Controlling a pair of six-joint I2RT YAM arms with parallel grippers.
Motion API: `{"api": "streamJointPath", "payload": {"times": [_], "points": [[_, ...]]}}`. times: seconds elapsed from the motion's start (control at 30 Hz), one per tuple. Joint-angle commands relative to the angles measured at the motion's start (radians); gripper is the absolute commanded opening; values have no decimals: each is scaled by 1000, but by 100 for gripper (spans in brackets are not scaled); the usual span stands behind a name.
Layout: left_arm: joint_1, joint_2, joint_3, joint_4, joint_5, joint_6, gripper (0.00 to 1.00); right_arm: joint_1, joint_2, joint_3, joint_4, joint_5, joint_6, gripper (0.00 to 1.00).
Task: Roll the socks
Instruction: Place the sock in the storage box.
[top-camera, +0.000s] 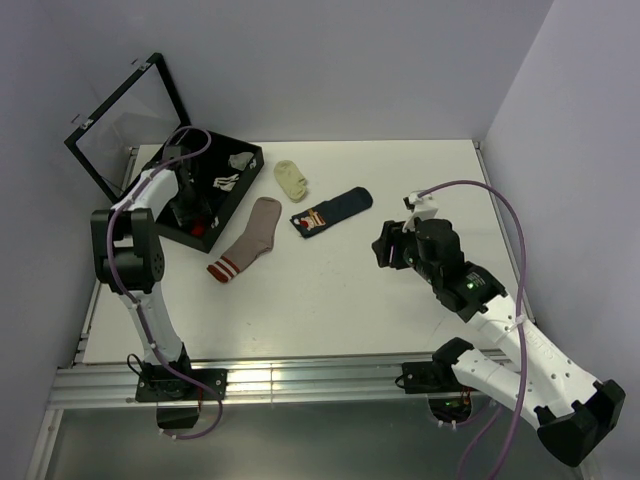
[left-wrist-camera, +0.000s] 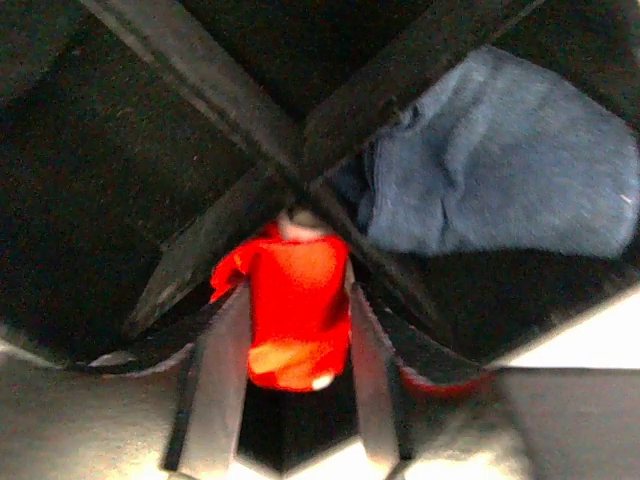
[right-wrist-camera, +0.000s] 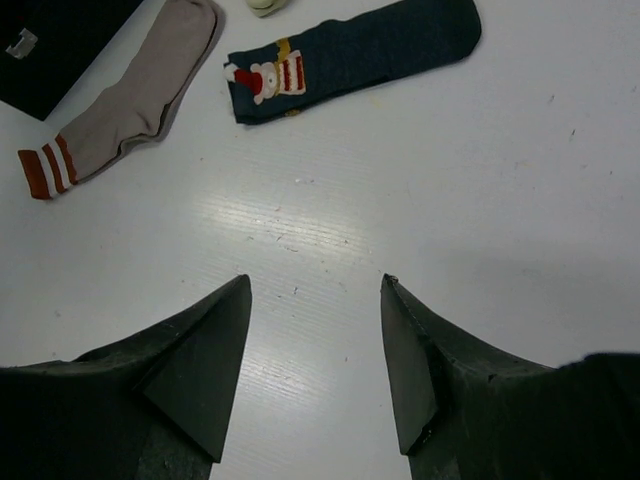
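- Progress: some socks are already bundled up in the box, as far as the views show.
- Dusty-pink sock (top-camera: 250, 240) lies flat at full length on the table (top-camera: 330, 300), just beside the black box (top-camera: 243, 185). Navy sock (top-camera: 330, 212) also lies flat, near it but apart.
- Left gripper (left-wrist-camera: 297, 300) is down inside the box, its fingers on either side of a red cloth (left-wrist-camera: 300, 340) below the crossing dividers (left-wrist-camera: 200, 100). This may be part of another sock. Cannot tell whether the claw is clamped or only straddling.
- Right gripper (right-wrist-camera: 315, 282) hovers over bare table, claw apart and empty, short of the navy sock.
- Remaining, by my judgement: the red cloth and the socks on the table. Each sock on the table is yet to be rolled.
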Motion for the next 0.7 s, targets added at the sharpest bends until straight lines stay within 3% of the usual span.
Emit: {"api": "streamJointPath", "payload": {"times": [0.0,0.37,0.67], "points": [[-12,-108,48,-17,21,-29,45,-7,4,49,26,-10,-4,61],[-12,-91,-15,112,-25,-39,37,-7,24,56,31,-22,4,61],[17,-71,-153,164,-57,-74,32,-7,21,46,26,-3,8,61]]}}
